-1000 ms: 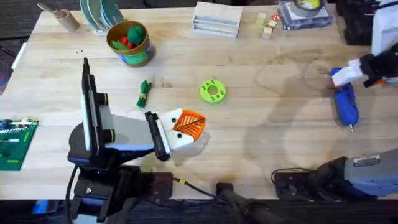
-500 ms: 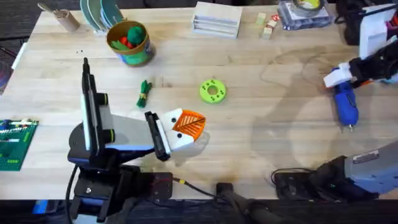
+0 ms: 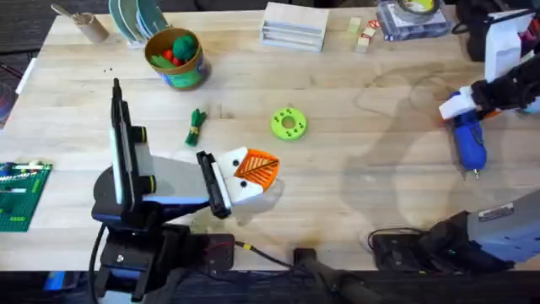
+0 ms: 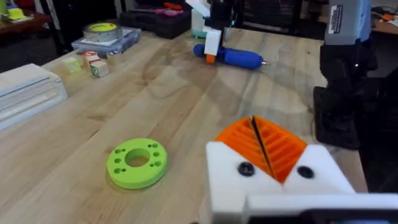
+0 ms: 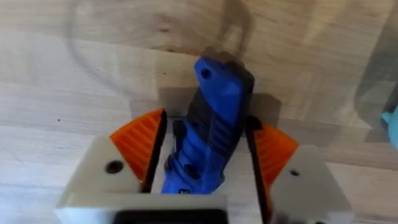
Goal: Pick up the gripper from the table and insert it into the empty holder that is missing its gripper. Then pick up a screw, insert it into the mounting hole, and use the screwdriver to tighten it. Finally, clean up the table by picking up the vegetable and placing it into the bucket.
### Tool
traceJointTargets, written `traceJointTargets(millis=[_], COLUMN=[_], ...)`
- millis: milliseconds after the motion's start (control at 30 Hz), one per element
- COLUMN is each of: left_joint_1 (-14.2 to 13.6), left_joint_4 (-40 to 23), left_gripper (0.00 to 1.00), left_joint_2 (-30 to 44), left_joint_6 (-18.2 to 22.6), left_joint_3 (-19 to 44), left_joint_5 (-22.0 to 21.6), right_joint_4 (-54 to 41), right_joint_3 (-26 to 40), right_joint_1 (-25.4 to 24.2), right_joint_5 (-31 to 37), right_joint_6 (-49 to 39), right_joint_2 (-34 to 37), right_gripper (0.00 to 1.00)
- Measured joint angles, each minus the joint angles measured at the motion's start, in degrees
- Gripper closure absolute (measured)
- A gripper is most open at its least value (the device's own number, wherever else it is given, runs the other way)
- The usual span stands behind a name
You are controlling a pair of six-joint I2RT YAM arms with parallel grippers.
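Note:
The blue screwdriver (image 3: 469, 140) lies at the table's right side, bit toward the front. My right gripper (image 3: 456, 106) is open around its rear end; the orange pads (image 5: 140, 146) stand on both sides of the blue body (image 5: 214, 118), not yet pressing it. My left gripper (image 3: 256, 171) rests low near the table's front centre, shut and holding nothing. Each of its white blocks (image 4: 230, 171) holds an orange pad (image 4: 283, 146) and a dark screw head (image 4: 245, 168); I cannot tell which block is the holder. The dark-green vegetable (image 3: 196, 127) lies left of centre. The bucket (image 3: 175, 57) stands at the back left.
A lime-green disc (image 3: 288, 123) with holes lies mid-table, just beyond the left gripper. A tan cup (image 3: 89, 25), plates (image 3: 135, 17), a white box stack (image 3: 294, 25), small blocks (image 3: 363, 34) and a clear case (image 3: 413, 17) line the back edge. A green brick plate (image 3: 21, 194) sits front left.
My right gripper has shifted a little to the left over the screwdriver's rear end. The left arm and the other objects have not moved.

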Motion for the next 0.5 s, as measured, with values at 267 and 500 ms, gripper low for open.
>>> traceJointTargets(millis=[267,500], left_joint_1=[0.0,0.0], left_joint_4=[0.0,0.0], left_gripper=[0.997,0.997], left_joint_2=[0.0,0.0], left_joint_6=[0.0,0.0], left_joint_3=[0.0,0.0], left_joint_5=[0.0,0.0], right_joint_4=[0.2,0.1], right_joint_3=[0.0,0.0], right_joint_1=[0.0,0.0], right_joint_5=[-0.2,-0.2], right_joint_6=[-0.1,-0.2], right_joint_2=[0.0,0.0], right_gripper=[0.546,0.806])
